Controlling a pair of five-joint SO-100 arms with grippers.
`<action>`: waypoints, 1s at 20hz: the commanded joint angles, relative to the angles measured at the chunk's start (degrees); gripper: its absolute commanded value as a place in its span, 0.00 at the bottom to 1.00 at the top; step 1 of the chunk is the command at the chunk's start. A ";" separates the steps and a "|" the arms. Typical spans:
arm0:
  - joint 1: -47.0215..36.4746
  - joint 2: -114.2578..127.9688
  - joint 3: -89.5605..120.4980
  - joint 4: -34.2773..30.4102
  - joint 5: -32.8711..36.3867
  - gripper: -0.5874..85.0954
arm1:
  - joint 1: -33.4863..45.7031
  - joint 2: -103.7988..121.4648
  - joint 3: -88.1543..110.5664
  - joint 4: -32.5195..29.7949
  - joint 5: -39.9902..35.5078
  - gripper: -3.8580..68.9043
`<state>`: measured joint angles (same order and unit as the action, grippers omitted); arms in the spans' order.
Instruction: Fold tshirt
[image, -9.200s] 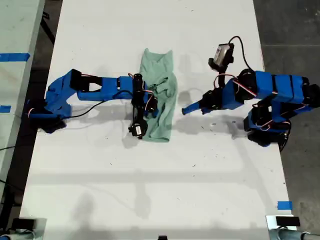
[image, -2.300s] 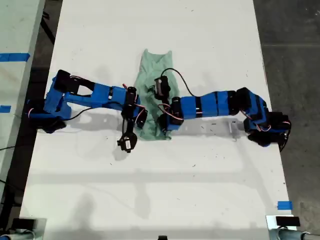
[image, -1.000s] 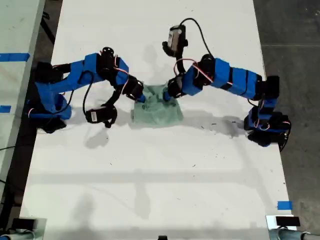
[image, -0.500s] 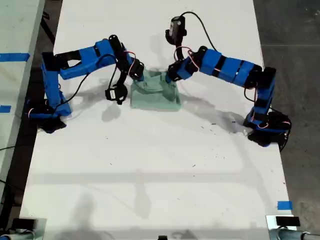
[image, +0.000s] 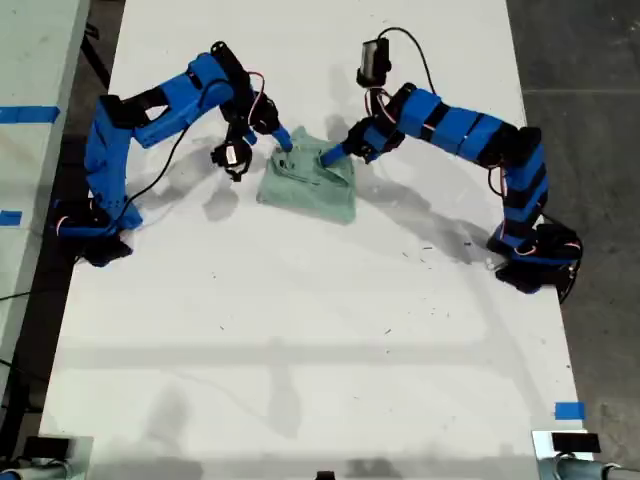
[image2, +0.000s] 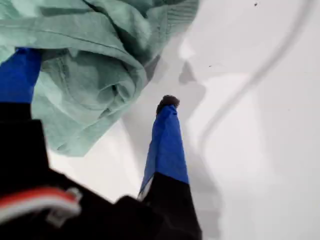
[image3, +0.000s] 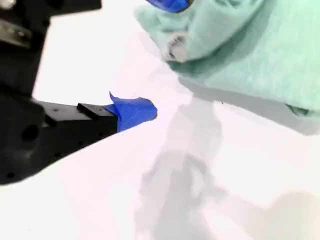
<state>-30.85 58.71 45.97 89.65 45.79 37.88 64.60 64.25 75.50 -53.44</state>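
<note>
Heads up: my first gripper (image2: 95, 80) is spread wide, one finger on the tshirt (image2: 90, 75). My second gripper (image3: 157, 57) looks wide and empty. If you drag now, the fold will likely bunch.

Blue arms (image: 160, 105), black joints, black cables (image: 408, 45)

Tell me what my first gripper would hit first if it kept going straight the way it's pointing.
Most likely the tshirt. My first gripper is open, with one finger against the bunched fabric and the other over the bare table. The fold lies between them, so fabric comes first.
</note>
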 joint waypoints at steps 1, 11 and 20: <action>2.02 17.23 -1.23 4.57 -1.32 0.30 | -3.08 14.06 -2.29 5.89 0.97 0.60; 17.40 71.46 60.03 -11.16 -16.52 0.01 | -13.18 65.48 39.55 7.03 19.42 0.08; 27.69 121.55 117.51 -21.01 -37.18 0.01 | -32.17 125.33 96.33 -2.55 51.94 0.03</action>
<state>-4.39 170.86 158.64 67.06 10.55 8.44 178.15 152.93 74.36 -5.62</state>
